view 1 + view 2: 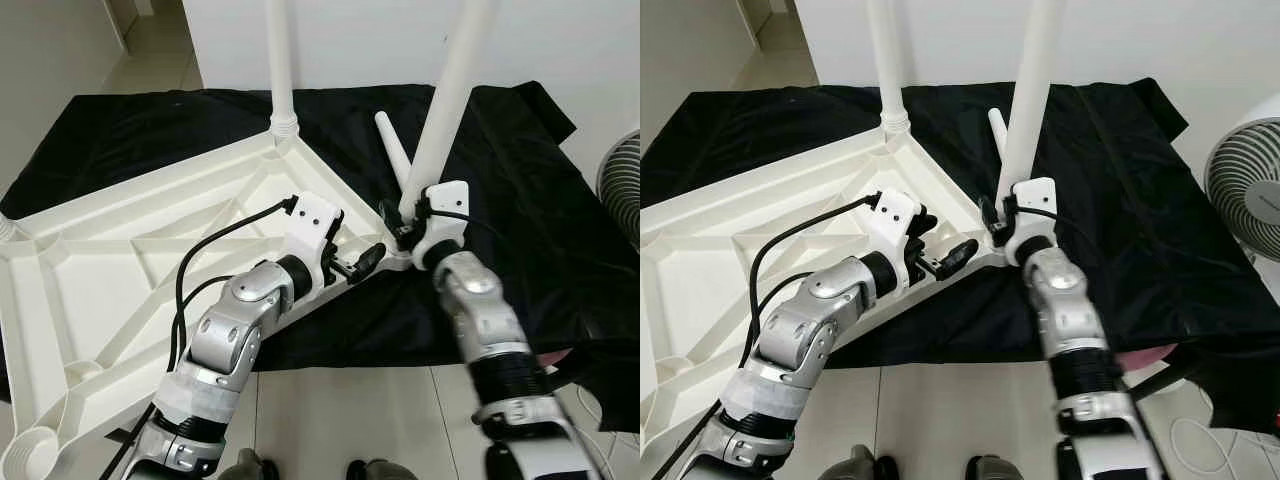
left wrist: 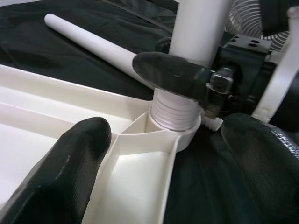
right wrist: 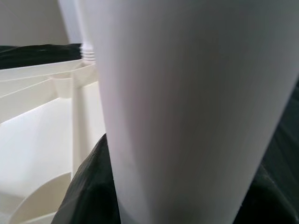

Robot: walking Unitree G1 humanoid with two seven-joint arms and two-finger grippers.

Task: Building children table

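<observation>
Here your right tool (image 1: 408, 222) is clamped on the leg (image 1: 452, 95) just above its threaded end, holding it upright in the corner socket so it can screw home. Your left tool (image 1: 352, 262) hangs spread beside that corner of the upturned tabletop (image 1: 110, 270). Count three legs: this one, one fitted (image 1: 280, 60), one loose (image 1: 392, 148) on the black cloth (image 1: 520, 200).

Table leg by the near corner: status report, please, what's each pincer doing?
Right pincer shut on table leg standing in tabletop corner socket. Left pincer open beside that corner. Spare leg loose on black cloth behind.
</observation>
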